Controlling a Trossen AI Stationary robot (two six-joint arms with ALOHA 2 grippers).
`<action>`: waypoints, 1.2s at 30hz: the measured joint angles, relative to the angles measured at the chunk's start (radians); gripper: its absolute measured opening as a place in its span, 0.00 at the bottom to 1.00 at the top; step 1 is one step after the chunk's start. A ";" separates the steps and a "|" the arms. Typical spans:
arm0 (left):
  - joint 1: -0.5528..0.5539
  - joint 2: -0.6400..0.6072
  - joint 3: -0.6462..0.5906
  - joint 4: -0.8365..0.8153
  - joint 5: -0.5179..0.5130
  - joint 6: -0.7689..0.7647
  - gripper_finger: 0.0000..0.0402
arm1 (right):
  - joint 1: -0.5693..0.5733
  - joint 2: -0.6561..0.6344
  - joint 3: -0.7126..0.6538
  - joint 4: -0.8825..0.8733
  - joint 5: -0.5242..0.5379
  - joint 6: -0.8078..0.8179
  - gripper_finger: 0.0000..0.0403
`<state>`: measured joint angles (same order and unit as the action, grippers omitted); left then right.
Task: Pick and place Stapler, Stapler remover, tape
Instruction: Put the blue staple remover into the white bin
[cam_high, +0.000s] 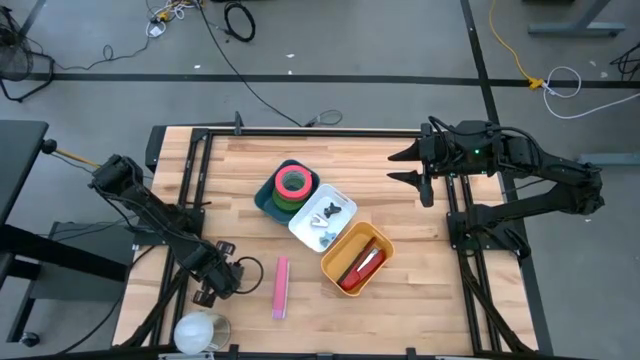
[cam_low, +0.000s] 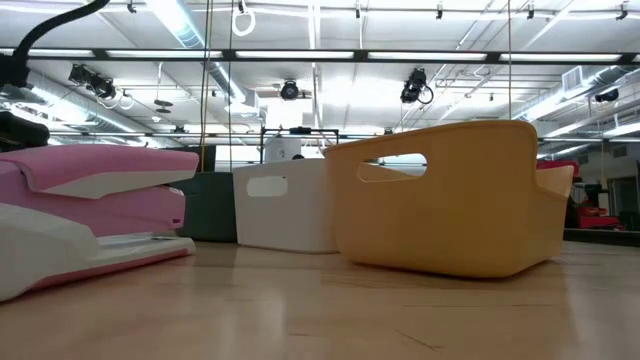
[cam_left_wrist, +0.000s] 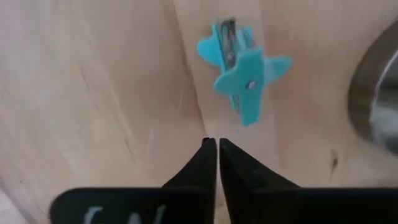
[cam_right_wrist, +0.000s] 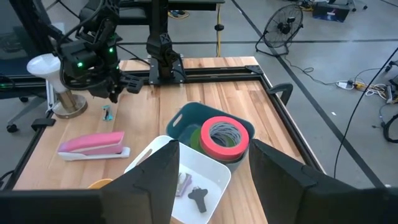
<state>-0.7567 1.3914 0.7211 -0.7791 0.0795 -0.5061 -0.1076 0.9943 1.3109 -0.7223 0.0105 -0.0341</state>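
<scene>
Our left gripper (cam_left_wrist: 217, 144) hangs closed and empty just short of the teal staple remover (cam_left_wrist: 244, 79) on the surface (cam_left_wrist: 93, 93). We judge we must open, straddle its body squarely, then close.

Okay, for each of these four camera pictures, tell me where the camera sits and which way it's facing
High view: overhead, straight down on the table; both arms show, left gripper, right gripper.
Low view: at tabletop height, level past the pink stapler and yellow bin; part of the left arm shows.
Left wrist view: on the left arm, facing down at the teal staple remover; its shut fingers show.
Right wrist view: on the right arm, across the table over the tape rolls; its open fingers show.
Shared: right wrist and low views both show the stapler.
</scene>
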 joint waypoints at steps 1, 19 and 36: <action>0.000 0.000 -0.001 0.016 0.000 -0.010 0.07 | 0.000 0.000 0.000 0.000 0.000 0.000 0.48; 0.000 0.000 -0.003 0.079 0.002 -0.035 0.54 | 0.000 0.000 0.000 -0.001 0.000 0.000 0.48; 0.000 0.000 -0.020 0.149 -0.039 -0.037 0.54 | 0.000 0.000 0.000 -0.001 0.000 -0.001 0.48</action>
<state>-0.7567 1.3918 0.7012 -0.6303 0.0405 -0.5436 -0.1078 0.9943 1.3109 -0.7231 0.0106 -0.0353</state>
